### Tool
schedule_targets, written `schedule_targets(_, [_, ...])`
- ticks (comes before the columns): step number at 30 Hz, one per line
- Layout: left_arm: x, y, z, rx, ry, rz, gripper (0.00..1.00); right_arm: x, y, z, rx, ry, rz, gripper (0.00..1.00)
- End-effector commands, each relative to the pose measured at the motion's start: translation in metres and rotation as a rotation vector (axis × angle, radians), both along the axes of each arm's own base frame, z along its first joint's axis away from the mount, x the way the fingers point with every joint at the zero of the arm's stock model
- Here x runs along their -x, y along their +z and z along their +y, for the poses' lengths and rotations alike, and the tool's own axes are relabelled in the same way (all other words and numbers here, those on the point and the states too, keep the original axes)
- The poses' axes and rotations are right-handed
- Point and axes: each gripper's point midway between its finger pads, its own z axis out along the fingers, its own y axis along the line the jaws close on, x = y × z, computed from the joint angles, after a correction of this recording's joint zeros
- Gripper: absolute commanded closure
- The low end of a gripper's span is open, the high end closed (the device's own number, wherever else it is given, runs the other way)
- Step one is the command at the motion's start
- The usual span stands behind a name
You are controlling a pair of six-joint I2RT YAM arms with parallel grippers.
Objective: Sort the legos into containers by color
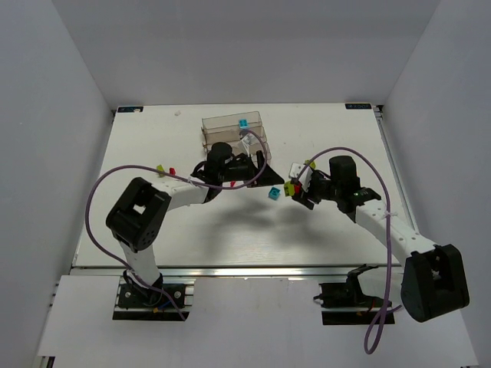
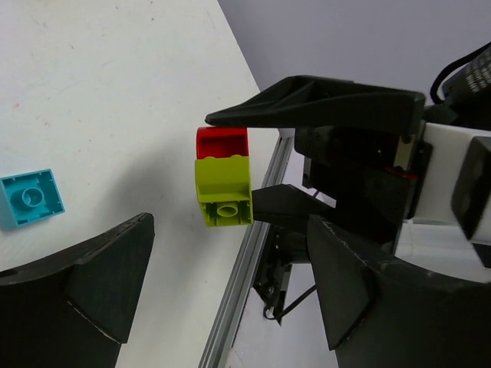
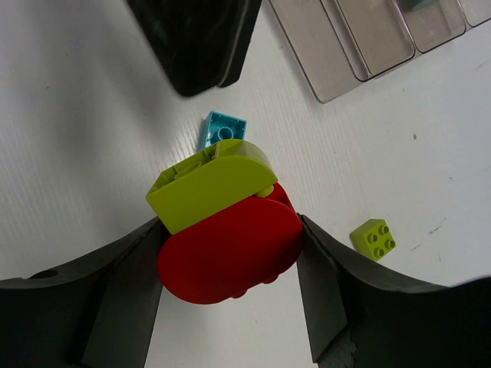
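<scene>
The right gripper (image 1: 295, 189) is clamped on a red brick (image 2: 222, 142) stuck to a yellow-green brick (image 2: 224, 192), holding the pair off the table (image 1: 153, 138) right of the clear containers (image 1: 230, 126); the left gripper (image 1: 267, 176) stands wide open and empty, facing the pair; a loose cyan brick (image 2: 29, 198) lies on the table just beside them; the step looks like pulling two colours apart before binning; next the left fingers likely need to close on the yellow-green brick alone and pull it off squarely, without dragging the red one along.
</scene>
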Motion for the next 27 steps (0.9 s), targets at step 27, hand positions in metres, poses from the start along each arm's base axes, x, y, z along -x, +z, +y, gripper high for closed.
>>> schedule_targets(27, [-0.001,0.004,-0.037,-0.027,-0.002,-0.016,0.33,-0.012,0.044,0.019,-0.155,-0.033,0.021,1.0])
